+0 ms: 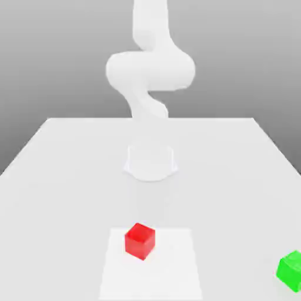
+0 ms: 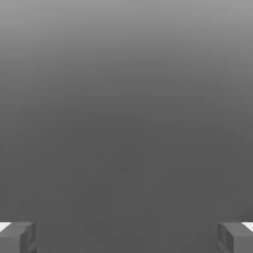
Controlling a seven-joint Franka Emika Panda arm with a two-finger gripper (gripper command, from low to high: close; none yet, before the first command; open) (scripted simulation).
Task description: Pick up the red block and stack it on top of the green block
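Observation:
The red block (image 1: 140,241) sits on the white table (image 1: 235,170) near its front edge, a little to the exterior view's left of centre. The green block (image 1: 291,270) rests at the front of the table on the exterior view's far right, partly cut by the frame edge, well apart from the red one. In the hand view my gripper (image 2: 126,239) is open, its two grey fingertips (image 2: 17,238) standing wide apart with nothing between them, facing plain grey background. The white arm (image 1: 150,70) rises from its base and bends upward out of the frame.
The arm's round base (image 1: 150,161) stands at the middle of the table, behind the red block. A paler square patch (image 1: 176,270) marks the tabletop under and around the red block.

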